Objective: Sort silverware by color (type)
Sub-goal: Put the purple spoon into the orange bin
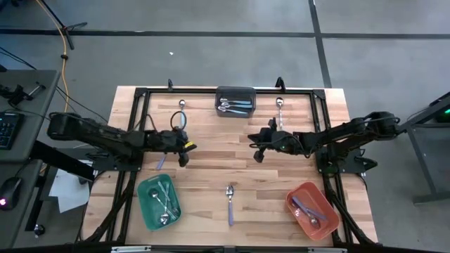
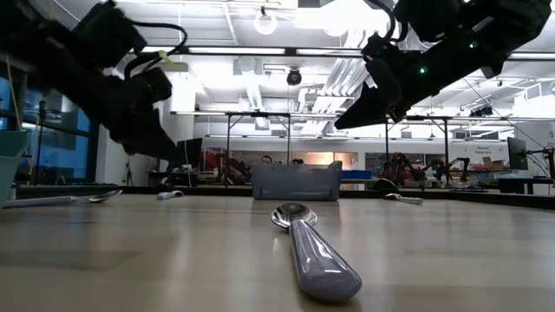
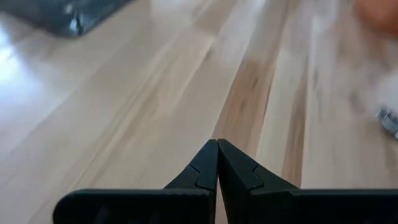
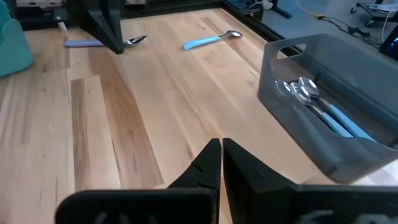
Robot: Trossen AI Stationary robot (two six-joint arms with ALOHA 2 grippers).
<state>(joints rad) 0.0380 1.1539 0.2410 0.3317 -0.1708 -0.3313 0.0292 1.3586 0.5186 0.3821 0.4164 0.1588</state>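
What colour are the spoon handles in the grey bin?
Light blue handles in the grey bin; clearest in the right wrist view.

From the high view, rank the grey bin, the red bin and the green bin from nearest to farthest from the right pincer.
Measured from the right pincer, which hangs empty over mid-table:
1. Grey bin, at the table's far edge, near the middle.
2. Red bin, at the near right corner.
3. Green bin, at the near left, clearly farthest.

You see an evenly bright table [image 1: 211,165] with soft shadows. Ceiling lights [image 2: 266,22] glare in the low view, leaving both arms as dark silhouettes. The left wrist view is blurred, worst around the red bin [image 3: 379,14].
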